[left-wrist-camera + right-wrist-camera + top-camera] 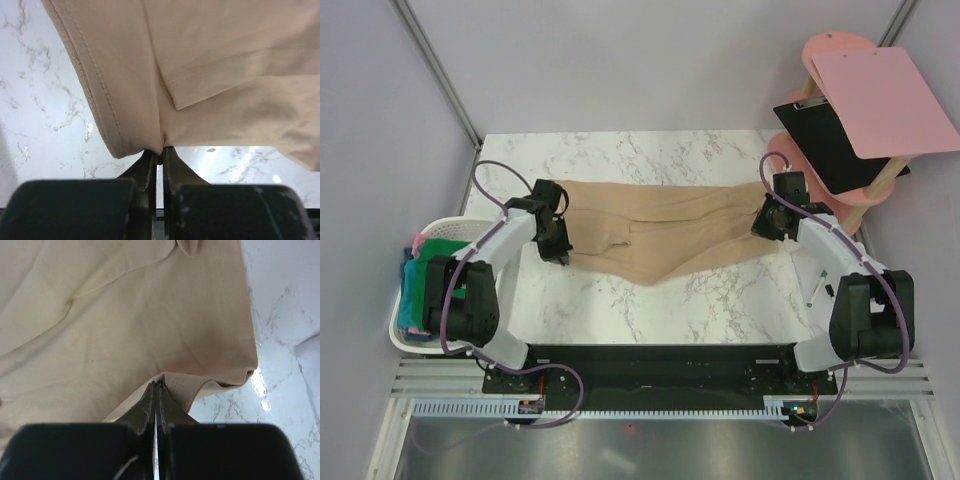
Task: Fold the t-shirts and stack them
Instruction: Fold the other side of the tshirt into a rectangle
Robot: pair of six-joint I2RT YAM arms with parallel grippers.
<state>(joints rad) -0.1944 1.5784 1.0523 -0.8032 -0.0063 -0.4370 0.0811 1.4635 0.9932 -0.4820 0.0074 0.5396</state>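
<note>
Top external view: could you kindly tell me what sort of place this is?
Probably a robot lab cell staged for laundry: plain grey partition walls, a marble-topped table, and a white laundry basket of shirts.

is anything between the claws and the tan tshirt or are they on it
Nothing visible stands between. The left claw and right claw are each shut on an edge of the tan t-shirt, stretched between them over the marble table.

Bright light; soft shadows; glare on table [280,315] (2 wrist views).
</note>
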